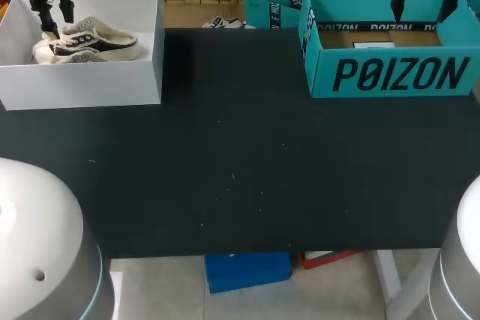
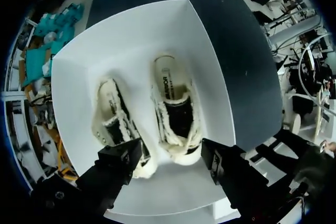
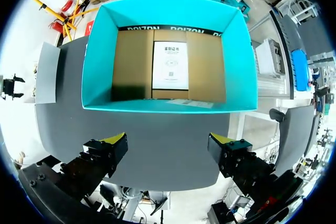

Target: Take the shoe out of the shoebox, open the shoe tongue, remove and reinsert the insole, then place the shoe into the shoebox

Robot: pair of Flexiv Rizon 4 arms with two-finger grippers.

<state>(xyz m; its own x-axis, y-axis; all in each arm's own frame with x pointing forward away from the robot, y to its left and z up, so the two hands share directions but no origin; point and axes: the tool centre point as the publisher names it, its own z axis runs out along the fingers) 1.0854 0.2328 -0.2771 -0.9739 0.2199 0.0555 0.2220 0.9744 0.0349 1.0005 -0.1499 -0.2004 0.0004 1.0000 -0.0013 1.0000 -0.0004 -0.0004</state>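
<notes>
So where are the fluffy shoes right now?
In the head view the two shoes sit side by side inside the white box at the far left corner of the table, just under the left gripper.

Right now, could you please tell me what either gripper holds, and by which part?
Nothing is held: the left gripper is open over the shoes in the white box, the right gripper open over the teal box.

probably a robot lab: black worktable (image 1: 240, 185), left arm (image 1: 34, 249) and right arm (image 1: 463, 260), white shoebox (image 1: 82, 88), teal shoebox (image 1: 390, 76)
</notes>
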